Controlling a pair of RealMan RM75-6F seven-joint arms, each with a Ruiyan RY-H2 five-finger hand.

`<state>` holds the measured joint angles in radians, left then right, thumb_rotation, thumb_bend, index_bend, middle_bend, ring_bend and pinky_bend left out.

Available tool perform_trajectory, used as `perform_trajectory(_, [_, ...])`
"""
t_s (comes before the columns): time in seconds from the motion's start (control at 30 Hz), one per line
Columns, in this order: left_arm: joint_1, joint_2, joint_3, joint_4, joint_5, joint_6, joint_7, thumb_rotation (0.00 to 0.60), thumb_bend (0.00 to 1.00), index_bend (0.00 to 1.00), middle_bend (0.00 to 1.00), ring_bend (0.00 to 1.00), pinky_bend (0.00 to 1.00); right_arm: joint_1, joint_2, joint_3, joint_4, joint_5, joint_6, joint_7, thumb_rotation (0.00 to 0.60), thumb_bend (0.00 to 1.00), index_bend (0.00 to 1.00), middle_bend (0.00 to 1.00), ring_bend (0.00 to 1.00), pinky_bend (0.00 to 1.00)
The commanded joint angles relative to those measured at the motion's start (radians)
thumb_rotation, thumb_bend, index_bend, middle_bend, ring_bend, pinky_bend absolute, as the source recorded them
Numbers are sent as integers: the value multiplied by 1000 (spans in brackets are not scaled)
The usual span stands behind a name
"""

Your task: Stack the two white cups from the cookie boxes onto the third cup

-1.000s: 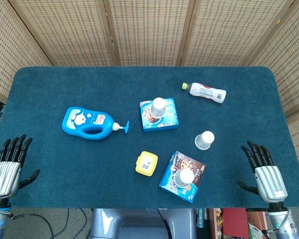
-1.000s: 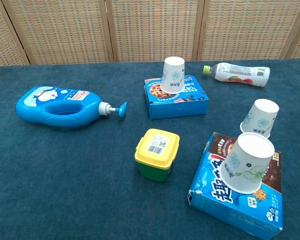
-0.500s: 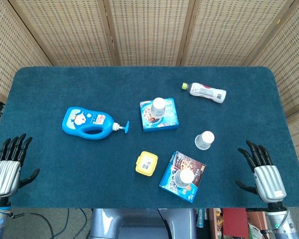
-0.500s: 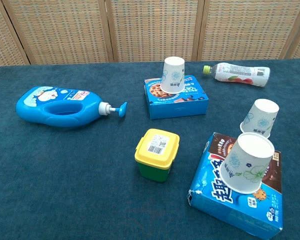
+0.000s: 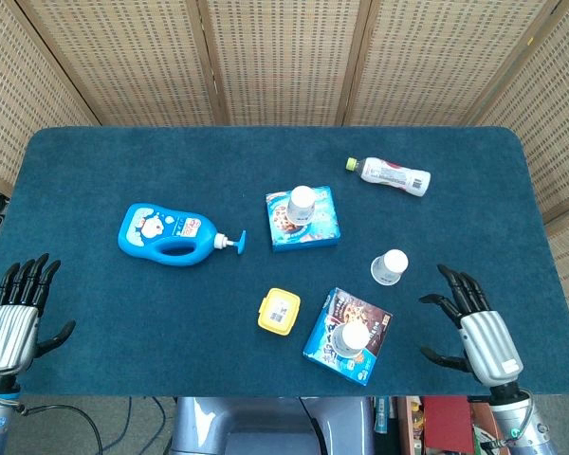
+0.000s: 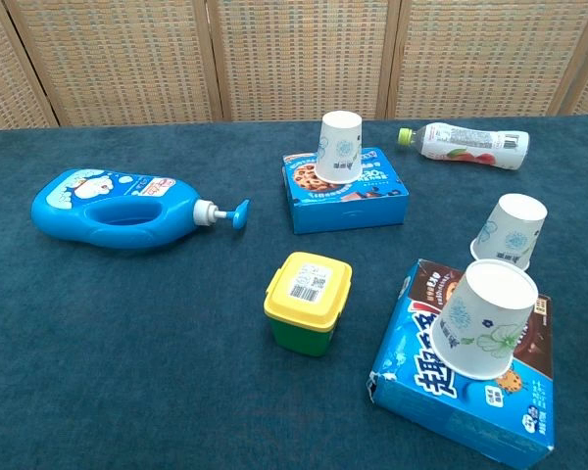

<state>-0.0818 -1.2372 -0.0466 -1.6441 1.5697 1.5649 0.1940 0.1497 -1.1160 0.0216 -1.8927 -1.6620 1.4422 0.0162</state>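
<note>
Ahead-left of the empty, spread right hand point(image 5: 478, 330), the near cup point(image 5: 353, 338) is judged light, crushable, best held mid-wall gently.

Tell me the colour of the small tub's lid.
Yellow lid with a white barcode label, on a green tub; clearest in the chest view.

Showing matt blue cloth on table point(image 5: 95, 171), glossy plastic on blue bottle point(image 6: 108, 208), printed paper on cups point(image 6: 339, 145), woven cane behind.

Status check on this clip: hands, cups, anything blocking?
Left hand and right hand open, empty. Cups upside down: near box cup, far box cup, third cup on table. Two cups stacked on boxes; path clear.
</note>
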Motion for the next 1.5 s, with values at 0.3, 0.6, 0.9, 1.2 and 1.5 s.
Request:
perform_trajectory(0.3, [0,4,3,-6,7,2,-3,600,251,0,0,0,0,64,-46,-12,-128,33,-136,-87,600,125,340,66,0,0])
perform_trajectory(0.6, [-1,3,3,-5,8,1,2,600,251,0,0,0,0,100,-110,14,-140,105,-193,-163,600,126,340,66,0,0])
perform_trajectory(0.9, [-2,-3,9,-4,11,-4,13,600,251,0,0,0,0,125,-175,19,-131,140,-225,-211,600,126,340,66,0,0])
perform_trajectory(1.2, [0,-4,12,-4,17,0,18,600,251,0,0,0,0,166,-204,35,-126,211,-280,-250,600,126,340,66,0,0])
perform_trajectory(1.5, [1,-3,12,-4,18,0,19,600,252,0,0,0,0,194,-196,50,-130,287,-307,-285,600,126,340,66,0,0])
